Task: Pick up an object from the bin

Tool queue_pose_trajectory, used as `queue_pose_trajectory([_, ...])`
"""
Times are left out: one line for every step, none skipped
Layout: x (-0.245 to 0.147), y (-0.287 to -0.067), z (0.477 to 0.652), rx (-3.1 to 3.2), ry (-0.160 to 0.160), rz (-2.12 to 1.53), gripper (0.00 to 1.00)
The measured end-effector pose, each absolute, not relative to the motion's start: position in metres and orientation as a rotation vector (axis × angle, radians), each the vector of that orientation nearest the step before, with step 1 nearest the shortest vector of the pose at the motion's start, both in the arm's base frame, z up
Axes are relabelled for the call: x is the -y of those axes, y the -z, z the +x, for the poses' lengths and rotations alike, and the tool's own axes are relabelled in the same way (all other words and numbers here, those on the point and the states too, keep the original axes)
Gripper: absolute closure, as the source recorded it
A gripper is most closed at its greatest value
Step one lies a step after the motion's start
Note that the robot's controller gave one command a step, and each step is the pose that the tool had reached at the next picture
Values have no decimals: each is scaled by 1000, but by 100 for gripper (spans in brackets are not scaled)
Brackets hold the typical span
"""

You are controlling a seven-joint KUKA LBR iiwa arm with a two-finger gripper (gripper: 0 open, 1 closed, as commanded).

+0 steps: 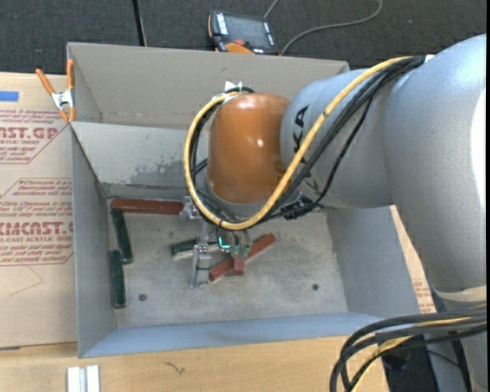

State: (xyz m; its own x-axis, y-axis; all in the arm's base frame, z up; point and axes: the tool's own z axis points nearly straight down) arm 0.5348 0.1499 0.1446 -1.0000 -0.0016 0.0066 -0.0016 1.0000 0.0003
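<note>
**Gripper [218, 261] low over red-brown stick, mid-bin**

The gripper sits low in the middle of the grey bin [220, 330], close to the floor, directly under the orange cover [243, 149] on the wrist. Spread, pressed together or pinching something: cannot tell, since the cover and wrist hardware block most of it. The arm [392, 121] fills the right side, big and pale grey, with yellow and black cables [194, 149] looped round the cover.

Nearest things are a longer red-brown stick and a small red-brown piece in front of it. The red-brown stick [260, 245] passes behind the gripper, tilted, its two ends showing either side. A small dark green piece [181, 249] lies flat just left of the gripper; touching or apart cannot be told.

Rest of the bin: a long red-brown bar [147, 207] lies along the foot of the back wall, left of the gripper, its right end reaching the gripper's hardware in the picture. Two dark green sticks lie by the left wall, roughly end to end: the rear green stick [122, 237] and the front green stick [116, 280]. Both run front to back, far from the gripper.
</note>
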Motion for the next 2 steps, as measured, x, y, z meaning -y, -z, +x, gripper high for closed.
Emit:
queue_pose_trajectory([-116,-65,546,3136,-2,18,0])
queue_pose_trajectory([-118,-70,548,3142,2,21,100])
